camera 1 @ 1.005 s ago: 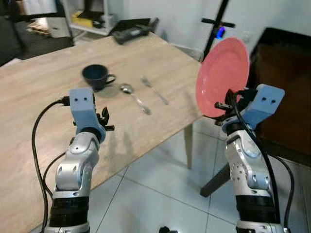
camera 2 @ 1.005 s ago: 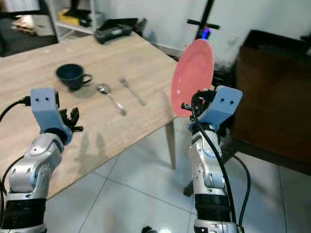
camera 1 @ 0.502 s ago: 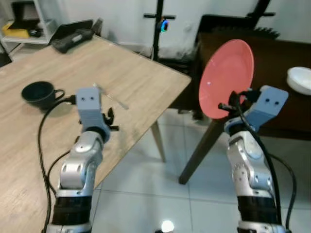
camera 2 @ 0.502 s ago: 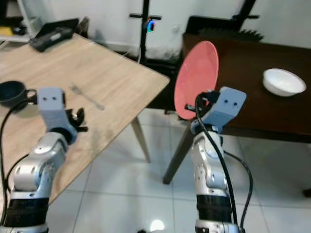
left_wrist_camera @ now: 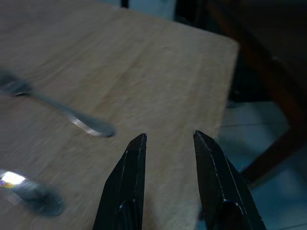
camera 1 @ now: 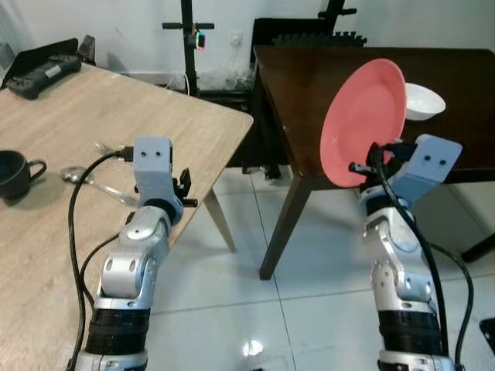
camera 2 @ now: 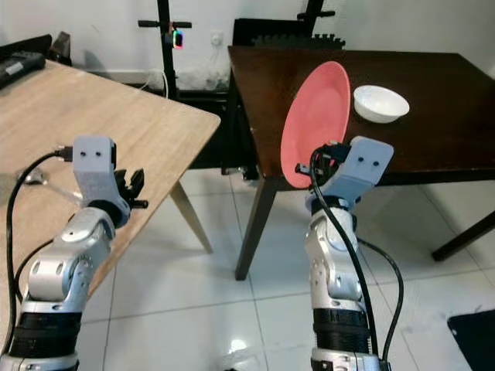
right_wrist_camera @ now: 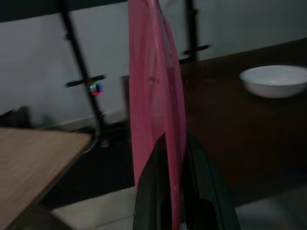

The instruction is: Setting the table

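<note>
Right now your right gripper (right_wrist_camera: 172,191) pinches the round pink plate (camera 1: 363,122) upright by its lower rim between both fingers; your left gripper (left_wrist_camera: 168,143) hovers, fingers narrowly parted, to the right of the silver fork (left_wrist_camera: 62,112).

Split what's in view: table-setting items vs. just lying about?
Job items:
- round pink plate, on edge, clamped in right gripper
- white bowl on dark wooden table
- dark blue cup, silver spoon, silver fork on light wooden table

Lying about:
- black stand with lit indicator
- black case
- left gripper, open, holding nothing
</note>
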Controlling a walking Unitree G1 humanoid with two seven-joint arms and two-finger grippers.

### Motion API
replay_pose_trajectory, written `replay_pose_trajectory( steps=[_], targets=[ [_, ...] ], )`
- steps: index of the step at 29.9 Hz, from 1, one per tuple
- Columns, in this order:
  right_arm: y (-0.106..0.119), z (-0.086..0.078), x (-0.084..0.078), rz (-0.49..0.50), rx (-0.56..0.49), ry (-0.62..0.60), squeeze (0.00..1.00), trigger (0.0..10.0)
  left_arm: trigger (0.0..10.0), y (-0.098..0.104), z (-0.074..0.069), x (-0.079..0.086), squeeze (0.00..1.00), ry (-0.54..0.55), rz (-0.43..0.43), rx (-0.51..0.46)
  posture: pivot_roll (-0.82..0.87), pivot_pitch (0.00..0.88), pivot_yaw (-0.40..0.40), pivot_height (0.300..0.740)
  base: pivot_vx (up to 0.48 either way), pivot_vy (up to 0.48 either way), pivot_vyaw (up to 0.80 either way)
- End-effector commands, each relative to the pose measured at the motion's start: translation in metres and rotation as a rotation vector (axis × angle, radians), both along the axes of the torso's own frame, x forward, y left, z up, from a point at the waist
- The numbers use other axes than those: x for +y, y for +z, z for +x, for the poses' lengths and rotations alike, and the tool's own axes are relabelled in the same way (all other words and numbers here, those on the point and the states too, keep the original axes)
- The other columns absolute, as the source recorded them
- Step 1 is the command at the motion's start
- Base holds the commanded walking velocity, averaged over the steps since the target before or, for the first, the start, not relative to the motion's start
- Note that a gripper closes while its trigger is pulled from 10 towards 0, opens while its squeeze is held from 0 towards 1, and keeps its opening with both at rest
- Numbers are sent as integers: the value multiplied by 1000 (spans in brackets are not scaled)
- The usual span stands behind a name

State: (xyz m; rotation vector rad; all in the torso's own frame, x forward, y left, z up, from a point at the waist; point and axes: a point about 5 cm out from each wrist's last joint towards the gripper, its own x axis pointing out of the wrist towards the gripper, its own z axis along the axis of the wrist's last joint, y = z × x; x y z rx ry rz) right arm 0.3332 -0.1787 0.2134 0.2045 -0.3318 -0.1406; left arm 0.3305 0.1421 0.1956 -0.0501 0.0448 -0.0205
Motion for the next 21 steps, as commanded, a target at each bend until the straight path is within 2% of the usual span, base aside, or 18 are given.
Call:
replay_pose_trajectory(
  steps=[1, 21],
  targets=[
    [3, -1, -2, -8, -15, -7, 0, 10000, 10000, -4, -1, -1, 0, 1, 0, 15, 48, 81, 33, 740, 0, -472, 0],
    [1, -1, -2, -8, -12, -7, 0, 10000, 10000, -5, 0, -2, 0, -5, 8, 13, 48, 76, 35, 740, 0, -466, 0]
  ],
)
